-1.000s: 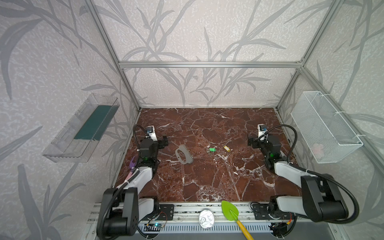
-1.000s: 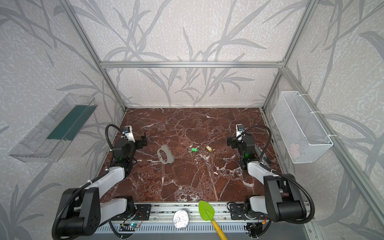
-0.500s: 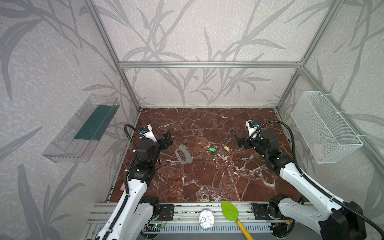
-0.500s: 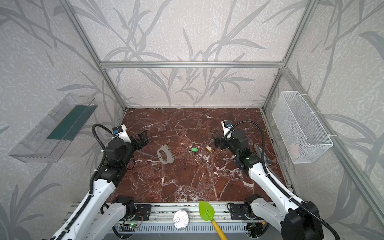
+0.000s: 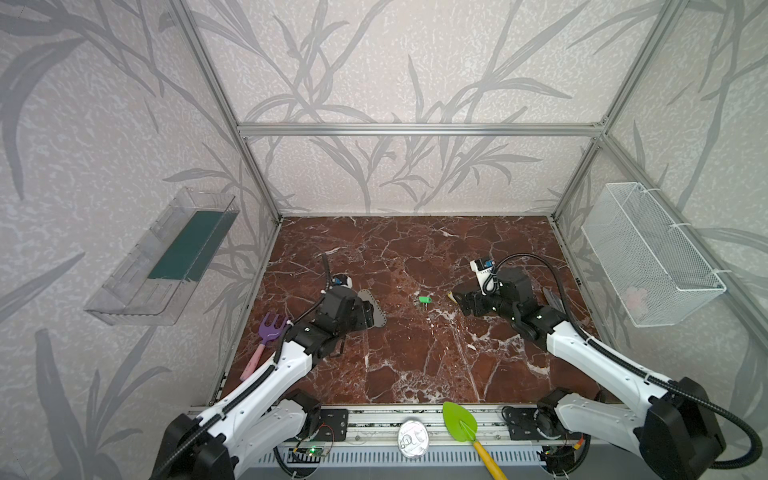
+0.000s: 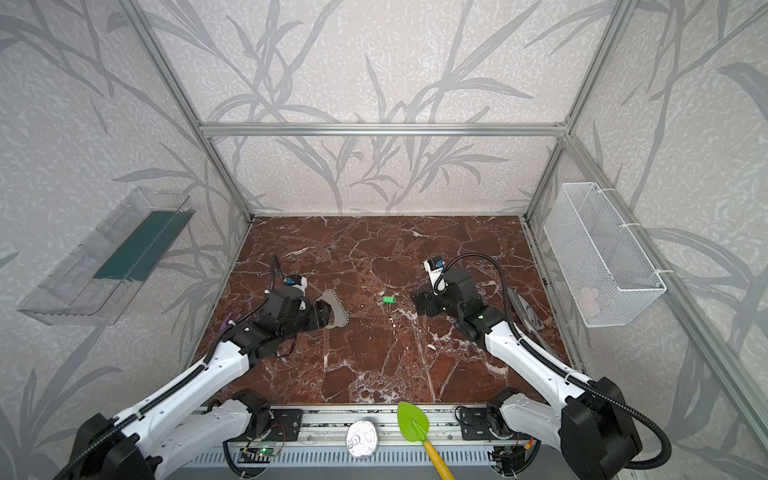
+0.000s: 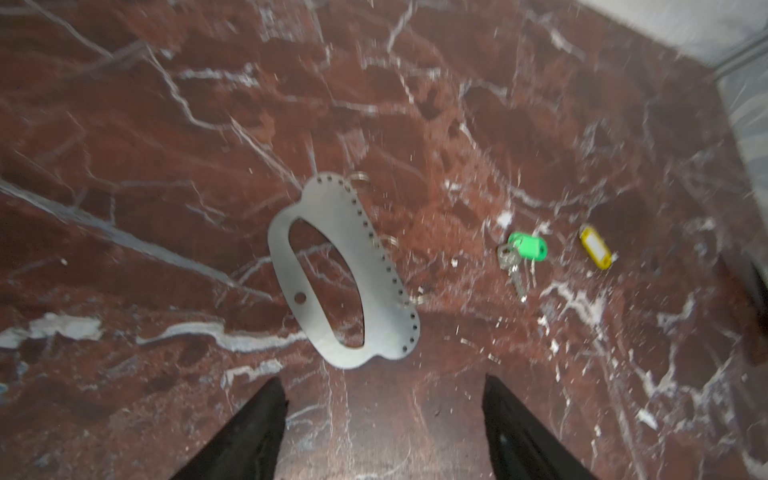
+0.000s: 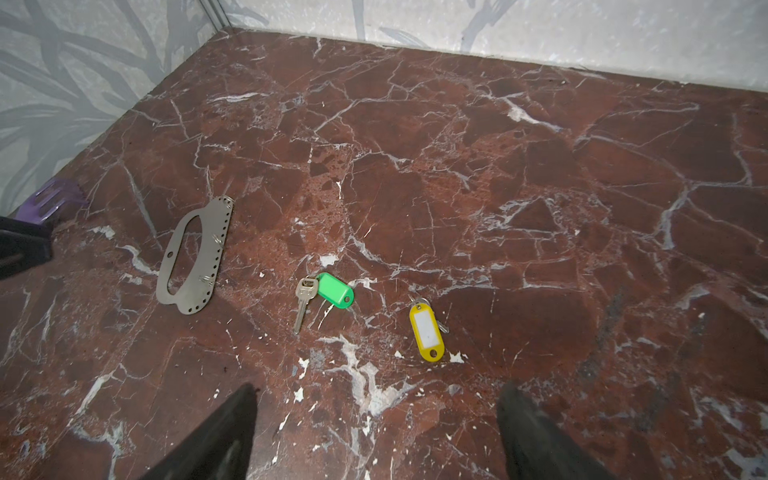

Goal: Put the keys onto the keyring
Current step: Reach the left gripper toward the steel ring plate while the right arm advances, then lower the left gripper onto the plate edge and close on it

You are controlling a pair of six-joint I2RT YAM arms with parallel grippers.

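The keyring (image 7: 372, 270), a flat grey plate with an oval opening, lies on the marble left of centre. In both top views my left gripper (image 5: 366, 312) covers part of the keyring (image 5: 376, 311). That gripper (image 7: 382, 378) is open just short of the plate's near end, holding nothing. The green-tagged key (image 8: 334, 291) lies mid-table and the yellow-tagged key (image 8: 427, 330) just to its right. My right gripper (image 8: 379, 387) is open and empty, close in front of the yellow tag (image 5: 451, 296). In a top view the right gripper (image 6: 417, 303) hides the yellow tag.
A purple fork toy (image 5: 272, 328) lies by the left wall behind my left arm. A green spade (image 5: 459, 422) and a silver disc (image 5: 411, 438) rest on the front rail. A wire basket (image 5: 648, 257) hangs on the right wall, a clear tray (image 5: 166, 257) on the left.
Both arms have stretched in from the table's sides toward the middle. The left gripper has come up to the keyring, the right gripper up to the yellow-tagged key.
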